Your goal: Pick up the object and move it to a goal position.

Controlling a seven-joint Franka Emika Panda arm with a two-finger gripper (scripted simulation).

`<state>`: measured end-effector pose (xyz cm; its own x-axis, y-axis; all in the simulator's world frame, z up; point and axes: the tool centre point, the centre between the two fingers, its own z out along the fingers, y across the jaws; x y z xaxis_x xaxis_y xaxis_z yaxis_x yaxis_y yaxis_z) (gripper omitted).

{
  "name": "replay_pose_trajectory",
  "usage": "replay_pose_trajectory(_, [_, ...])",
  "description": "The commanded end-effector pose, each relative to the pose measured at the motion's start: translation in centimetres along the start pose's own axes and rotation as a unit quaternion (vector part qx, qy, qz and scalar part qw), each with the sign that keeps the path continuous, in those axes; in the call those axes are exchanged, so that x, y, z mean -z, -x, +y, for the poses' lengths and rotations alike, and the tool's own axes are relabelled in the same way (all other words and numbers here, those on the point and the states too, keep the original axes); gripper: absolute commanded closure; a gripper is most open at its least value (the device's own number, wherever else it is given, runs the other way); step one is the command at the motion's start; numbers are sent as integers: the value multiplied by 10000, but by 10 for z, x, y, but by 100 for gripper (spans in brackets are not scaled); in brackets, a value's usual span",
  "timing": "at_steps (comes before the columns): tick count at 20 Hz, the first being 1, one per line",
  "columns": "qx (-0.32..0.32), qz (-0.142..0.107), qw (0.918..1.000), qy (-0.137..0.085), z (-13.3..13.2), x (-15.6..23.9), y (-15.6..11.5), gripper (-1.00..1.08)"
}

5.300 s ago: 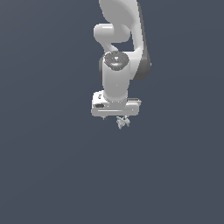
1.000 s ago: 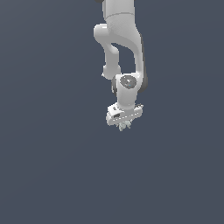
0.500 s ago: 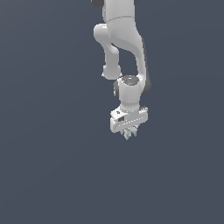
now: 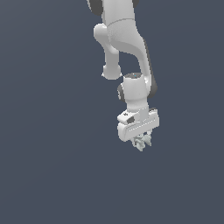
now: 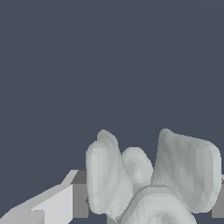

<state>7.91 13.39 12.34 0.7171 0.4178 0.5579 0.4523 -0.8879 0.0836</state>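
The object (image 4: pixel 142 142) is a small pale grey lumpy piece with stubby prongs, held just under the white gripper body in the exterior view. My gripper (image 4: pixel 141 141) is shut on it, with the hand tilted a little. In the wrist view the object (image 5: pixel 148 175) fills the lower part as several rounded pale lobes, and a white finger (image 5: pixel 57 199) with a grey pad presses against its side. The other finger is mostly hidden behind the object.
The white arm (image 4: pixel 127 48) comes down from the top of the exterior view. Behind everything lies a plain dark blue-grey background (image 4: pixel 43 131).
The arm has carried the object toward the exterior view's right and slightly lower. The hand has turned a little. The grip on the object has stayed shut.
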Motion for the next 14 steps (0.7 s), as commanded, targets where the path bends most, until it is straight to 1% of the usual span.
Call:
replay_pose_trajectory(1, [133, 465, 9988, 30, 0, 6, -30, 108])
replay_pose_trajectory(4, [298, 1028, 9942, 60, -2, 17, -65, 108])
replay_pose_trajectory(7, [470, 1604, 9859, 89, -5, 33, -99, 108])
replay_pose_trajectory(11, [704, 2372, 9688, 123, -12, 60, -142, 108])
replay_pose_trajectory(14, [859, 2869, 9540, 142, -18, 81, -168, 108])
